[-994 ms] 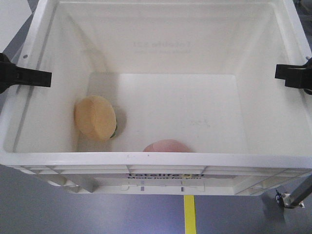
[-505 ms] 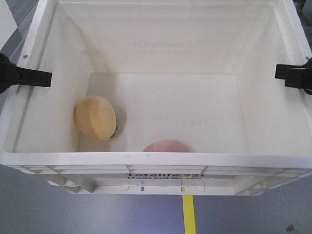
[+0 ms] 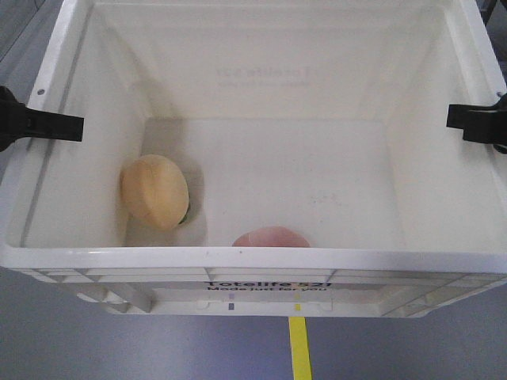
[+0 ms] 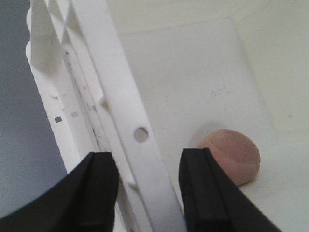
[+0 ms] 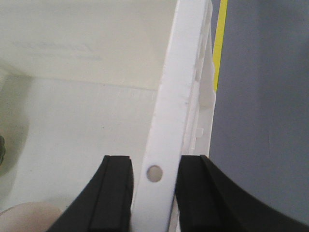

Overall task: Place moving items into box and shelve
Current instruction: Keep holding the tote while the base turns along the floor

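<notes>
Box: white plastic box [image 3: 253, 259], open-topped, filling most of the front view; dark lettering on its near outer wall, low centre of frame.
Left end effector: black left end effector [image 4: 149, 193] sits astride the box's side rim at the left edge of the front view. In the left wrist view one finger is outside the wall and one inside, both pressed against the rim, pinching it just below a small round hole.
Right end effector: black right end effector [image 5: 154, 193] is at the right edge of the front view, clamped on the opposite rim in the same way, also beside a round hole.
Bun-shaped item: tan, rounded bun-shaped item [image 3: 155, 192] with a green sliver at its lower edge, on the box floor, lower left, leaning against the left wall.
Pink item: smooth pink item [image 3: 271, 237] on the box floor at lower centre, partly hidden behind the near rim; apart from the bun-shaped item.
Ground: grey floor [image 3: 119, 348] under the box; a yellow stripe [image 3: 298, 348] runs to the bottom centre of the frame.
</notes>
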Controlling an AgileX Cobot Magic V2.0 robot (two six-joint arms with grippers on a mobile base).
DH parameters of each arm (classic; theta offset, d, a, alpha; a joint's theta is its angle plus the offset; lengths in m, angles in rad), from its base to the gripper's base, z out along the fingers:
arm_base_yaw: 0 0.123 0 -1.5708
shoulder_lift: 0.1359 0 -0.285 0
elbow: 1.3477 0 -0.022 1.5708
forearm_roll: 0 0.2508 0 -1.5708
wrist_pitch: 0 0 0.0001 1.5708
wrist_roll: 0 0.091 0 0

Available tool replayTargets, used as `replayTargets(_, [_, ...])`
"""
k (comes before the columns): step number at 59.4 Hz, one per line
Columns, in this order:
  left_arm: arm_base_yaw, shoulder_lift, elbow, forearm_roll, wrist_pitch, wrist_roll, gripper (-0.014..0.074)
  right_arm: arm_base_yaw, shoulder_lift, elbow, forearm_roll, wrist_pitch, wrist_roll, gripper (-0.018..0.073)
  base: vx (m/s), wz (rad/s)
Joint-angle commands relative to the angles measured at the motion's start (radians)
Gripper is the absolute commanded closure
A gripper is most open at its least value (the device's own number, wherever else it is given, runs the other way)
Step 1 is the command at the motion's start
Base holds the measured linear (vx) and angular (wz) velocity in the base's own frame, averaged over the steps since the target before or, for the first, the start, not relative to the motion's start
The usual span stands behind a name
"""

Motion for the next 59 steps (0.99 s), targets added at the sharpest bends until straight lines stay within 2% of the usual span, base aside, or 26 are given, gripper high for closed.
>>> replayTargets(1, [-0.014,-0.027,-0.046,-0.145,-0.086,0.030,0.0603,0.003,-0.021,-0.044,0.087,-0.139,-0.026,0.0565,0.43,-0.13])
replayTargets(30, [-0.014,-0.027,-0.046,-0.145,-0.086,0.030,0.0603,0.003,-0.021,-0.044,0.087,-0.139,-0.026,0.0565,0.43,-0.17])
replayTargets(59, [-0.014,-0.027,-0.046,-0.145,-0.087,0.030,0.0603,0.003,-0.021,-0.044,0.087,-0.139,-0.026,0.0565,0.41,-0.34])
